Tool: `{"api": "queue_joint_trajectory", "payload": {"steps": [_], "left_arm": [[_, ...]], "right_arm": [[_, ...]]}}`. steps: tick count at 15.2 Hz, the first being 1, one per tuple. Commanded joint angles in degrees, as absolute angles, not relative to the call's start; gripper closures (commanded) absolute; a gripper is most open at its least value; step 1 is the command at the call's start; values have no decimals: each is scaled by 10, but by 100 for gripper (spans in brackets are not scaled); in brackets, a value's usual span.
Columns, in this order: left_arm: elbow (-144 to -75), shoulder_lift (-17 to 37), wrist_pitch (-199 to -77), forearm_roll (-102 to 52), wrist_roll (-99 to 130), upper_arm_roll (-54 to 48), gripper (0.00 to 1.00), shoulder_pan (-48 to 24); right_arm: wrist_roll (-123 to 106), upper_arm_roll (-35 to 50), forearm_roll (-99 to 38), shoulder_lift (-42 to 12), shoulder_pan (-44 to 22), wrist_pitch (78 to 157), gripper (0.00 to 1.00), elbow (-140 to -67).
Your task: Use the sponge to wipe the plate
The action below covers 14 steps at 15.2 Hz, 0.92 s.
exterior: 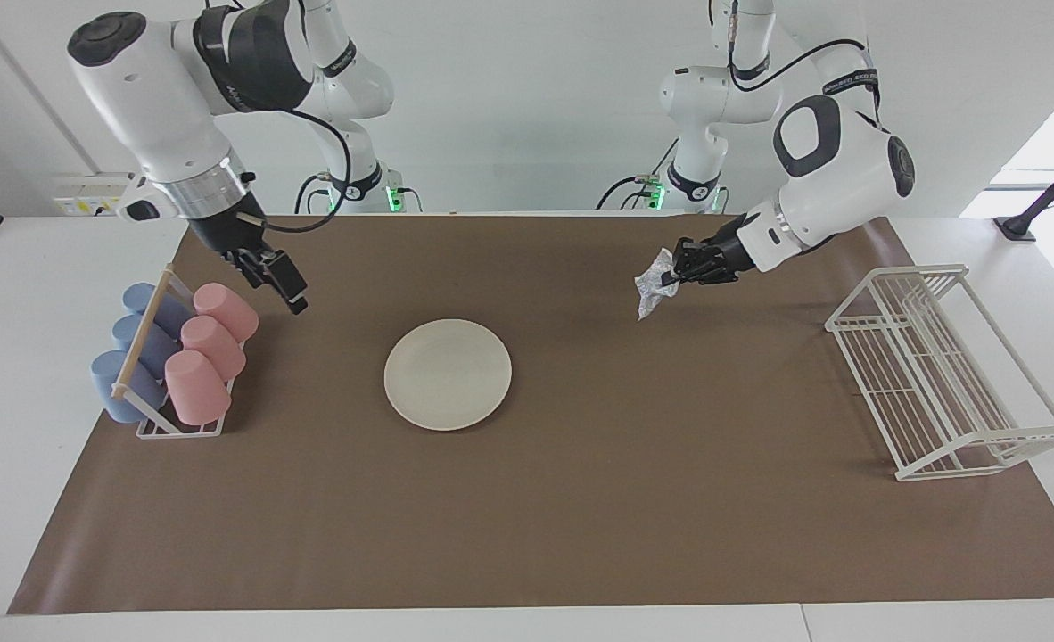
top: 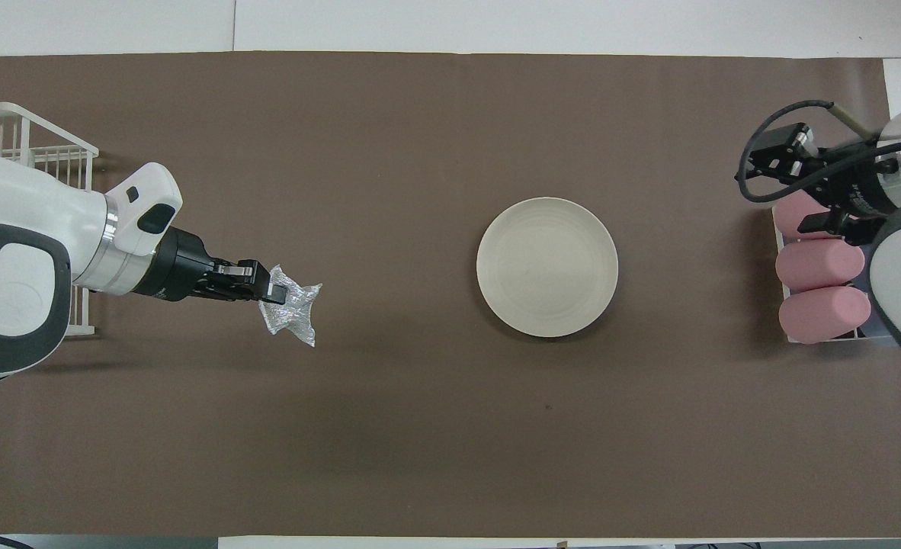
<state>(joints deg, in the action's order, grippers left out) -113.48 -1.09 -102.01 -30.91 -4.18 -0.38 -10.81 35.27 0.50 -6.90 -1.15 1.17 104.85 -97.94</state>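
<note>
The cream-white plate (exterior: 448, 374) (top: 546, 267) lies bare on the brown mat near the table's middle. My left gripper (exterior: 672, 275) (top: 270, 290) is in the air over the mat between the plate and the wire rack. It is shut on one edge of the crinkly silvery sponge (exterior: 650, 290) (top: 292, 309), which hangs from it clear of the plate. My right gripper (exterior: 282, 285) (top: 787, 187) hangs open and holds nothing. It is over the pink cups at the right arm's end of the table, well away from the plate.
A rack of pink and blue cups (exterior: 179, 357) (top: 824, 290) lying on their sides stands at the right arm's end. A white wire rack (exterior: 937, 374) (top: 24, 145) stands at the left arm's end. The brown mat (exterior: 580, 517) covers most of the table.
</note>
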Motion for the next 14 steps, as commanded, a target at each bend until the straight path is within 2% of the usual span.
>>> {"api": "queue_joint_trajectory", "payload": {"steps": [1,6,10,14], "left_arm": [[-1105,-9,-979,-209,17,-5,100,-115],[-1098,-10,-970,-55,149,-12,100,-154],[-1085,-10,-907,42,190,-16,100,-173],[-1081,-5,-840,189,226,-18,100,-221]], "right_arm": [[323,11,-67,3,37,1040,0,-989],[342,7,-59,7,55,1013,0,-988],[421,7,-58,7,62,1027,0,-988],[427,6,-59,9,64,991,0,-986]]}}
